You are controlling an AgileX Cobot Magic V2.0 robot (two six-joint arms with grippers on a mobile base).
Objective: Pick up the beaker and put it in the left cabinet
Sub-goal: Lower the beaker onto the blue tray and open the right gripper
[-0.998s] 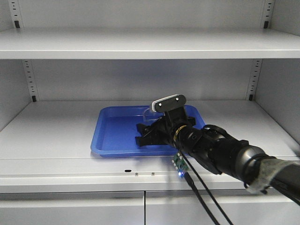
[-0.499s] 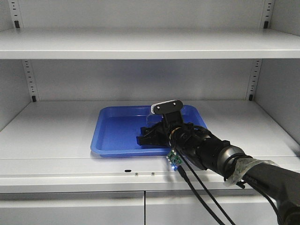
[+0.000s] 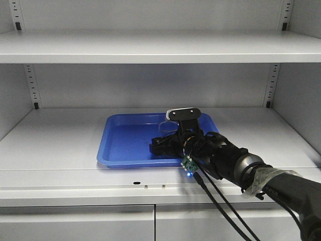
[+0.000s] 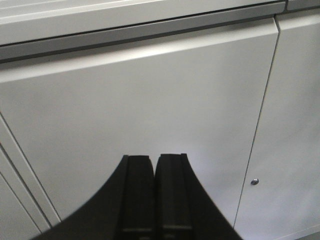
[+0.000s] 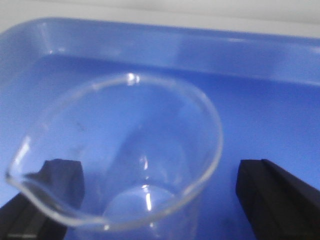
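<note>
Beaker (image 5: pixel 117 160) upright in blue tray (image 5: pixel 260 55), between released right pincer (image 5: pixel 150 200) fingers.

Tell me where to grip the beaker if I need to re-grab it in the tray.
Grip the beaker on its cylindrical wall below the rim, coming from the cabinet's open front as the right gripper does now. It stands upright in the blue tray, fingers either side, spout toward one finger; avoid clamping the spout.

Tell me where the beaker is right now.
The beaker sits upright in the blue tray on the left cabinet shelf, between the right gripper's open fingers, toward the tray's right side in the front view.
</note>
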